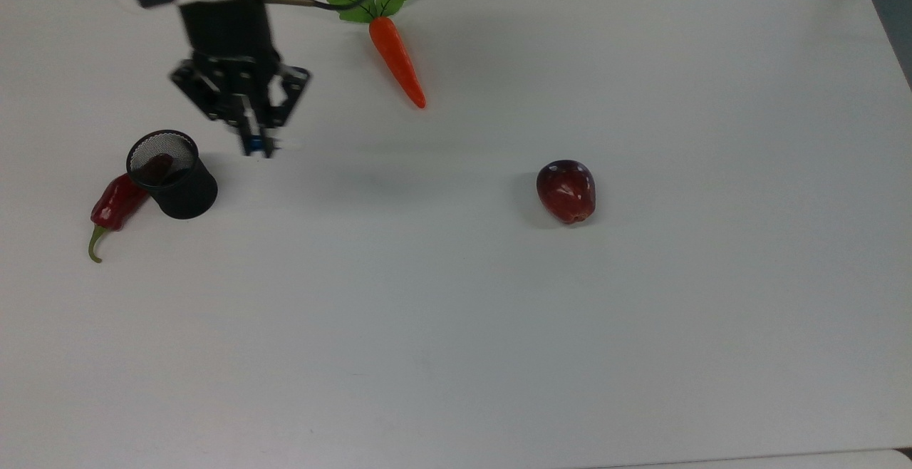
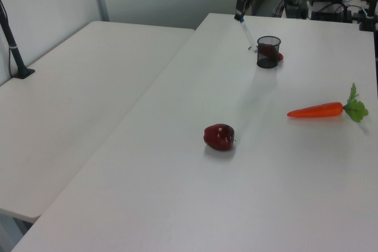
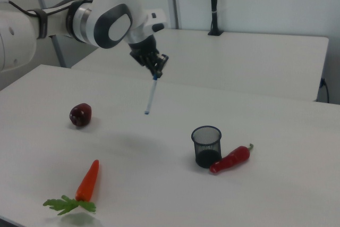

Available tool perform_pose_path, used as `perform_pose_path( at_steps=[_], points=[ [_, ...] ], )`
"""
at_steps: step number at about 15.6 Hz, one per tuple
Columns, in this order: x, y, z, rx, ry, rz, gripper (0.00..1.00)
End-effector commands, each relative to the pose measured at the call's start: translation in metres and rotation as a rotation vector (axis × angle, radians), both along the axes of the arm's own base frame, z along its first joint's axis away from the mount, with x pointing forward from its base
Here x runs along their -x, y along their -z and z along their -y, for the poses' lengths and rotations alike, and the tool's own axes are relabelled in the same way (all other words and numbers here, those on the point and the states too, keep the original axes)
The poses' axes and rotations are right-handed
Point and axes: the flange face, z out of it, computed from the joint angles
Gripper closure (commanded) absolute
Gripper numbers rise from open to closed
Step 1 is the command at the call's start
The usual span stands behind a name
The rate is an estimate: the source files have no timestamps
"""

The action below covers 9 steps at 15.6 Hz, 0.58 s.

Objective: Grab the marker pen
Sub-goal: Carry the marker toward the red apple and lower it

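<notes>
The gripper (image 3: 155, 74) is closed on the blue cap end of the marker pen (image 3: 151, 95), which hangs below the fingers, in the air above the table (image 3: 159, 184) and slightly tilted. The black mesh cup (image 3: 206, 146) stands lower down, toward the right view's right, with the red chilli (image 3: 230, 159) leaning against it.

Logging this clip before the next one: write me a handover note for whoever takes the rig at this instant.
Gripper: shut on the pen, gripping its blue end; pen hangs nearly straight down in the air.
Cup: upright on the table, pen out of it; chilli leans against it.
Carrot and apple lie apart from the cup.
Done: pen taken from the cup and held clear.
Left: setting the pen down and letting go.
</notes>
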Motion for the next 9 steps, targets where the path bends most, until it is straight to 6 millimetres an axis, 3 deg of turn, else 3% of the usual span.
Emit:
perform_pose_path(
  at_steps=[1,6,9],
  points=[
    [0.011,0.023,-0.05,-0.026,-0.038,-0.142,0.9],
    [0.019,0.063,-0.09,-0.024,-0.099,-0.278,0.9],
    [0.016,0.087,-0.099,-0.022,-0.112,-0.315,0.9]
  ],
)
